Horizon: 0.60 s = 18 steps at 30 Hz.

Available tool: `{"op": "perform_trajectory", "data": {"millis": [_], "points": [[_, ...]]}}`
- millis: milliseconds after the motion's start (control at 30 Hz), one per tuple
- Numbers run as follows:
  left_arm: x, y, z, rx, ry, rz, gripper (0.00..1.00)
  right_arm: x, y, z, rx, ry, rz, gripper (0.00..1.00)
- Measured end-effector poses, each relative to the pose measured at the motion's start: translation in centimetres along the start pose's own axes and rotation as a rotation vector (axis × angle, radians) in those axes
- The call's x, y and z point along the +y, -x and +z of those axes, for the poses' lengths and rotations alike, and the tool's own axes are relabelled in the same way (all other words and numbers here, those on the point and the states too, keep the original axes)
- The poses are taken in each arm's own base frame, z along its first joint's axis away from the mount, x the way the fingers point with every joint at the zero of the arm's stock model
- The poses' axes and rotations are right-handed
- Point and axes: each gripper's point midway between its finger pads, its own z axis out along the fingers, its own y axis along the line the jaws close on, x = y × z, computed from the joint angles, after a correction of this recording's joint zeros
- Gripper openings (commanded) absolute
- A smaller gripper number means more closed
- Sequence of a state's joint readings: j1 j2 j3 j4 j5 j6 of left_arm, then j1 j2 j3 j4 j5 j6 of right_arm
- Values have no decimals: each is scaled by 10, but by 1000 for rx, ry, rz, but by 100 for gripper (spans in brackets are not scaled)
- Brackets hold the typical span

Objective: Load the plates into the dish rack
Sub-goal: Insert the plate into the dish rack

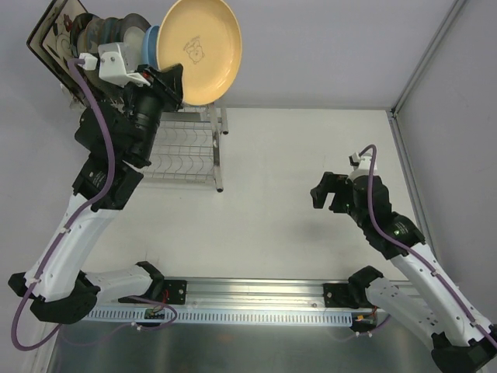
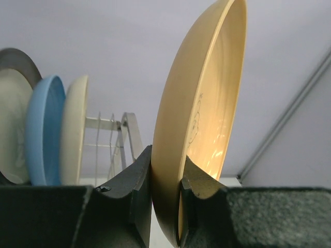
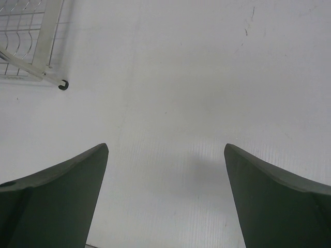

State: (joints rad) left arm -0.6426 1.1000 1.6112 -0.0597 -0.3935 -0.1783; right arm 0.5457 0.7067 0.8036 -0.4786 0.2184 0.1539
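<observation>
My left gripper (image 1: 168, 81) is shut on the lower rim of a pale yellow plate (image 1: 199, 50) and holds it upright, high above the right end of the silver dish rack (image 1: 186, 151). In the left wrist view the jaws (image 2: 165, 173) pinch the yellow plate (image 2: 201, 103) edge-on. To its left, a cream plate (image 2: 72, 129), a light blue plate (image 2: 44, 134) and a dark-rimmed plate (image 2: 13, 103) stand in the rack. A square floral plate (image 1: 54, 31) stands at the rack's far left. My right gripper (image 1: 330, 193) is open and empty over the bare table (image 3: 165, 150).
The rack's corner and rubber foot (image 3: 63, 85) show at the top left of the right wrist view. A metal rail (image 1: 256, 299) runs along the near table edge. A wall frame (image 1: 423, 70) borders the table on the right.
</observation>
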Motion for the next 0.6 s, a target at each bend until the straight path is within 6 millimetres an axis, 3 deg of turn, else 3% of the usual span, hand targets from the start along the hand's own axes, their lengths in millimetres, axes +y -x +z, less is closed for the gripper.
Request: {"op": "perform_trajectory", "data": {"millis": [267, 600], "points": [[26, 15, 32, -101, 184, 185, 0, -5, -4, 6, 20, -29, -33, 99], [52, 11, 59, -135, 378, 421, 0, -14, -9, 13, 43, -81, -68, 99]]}}
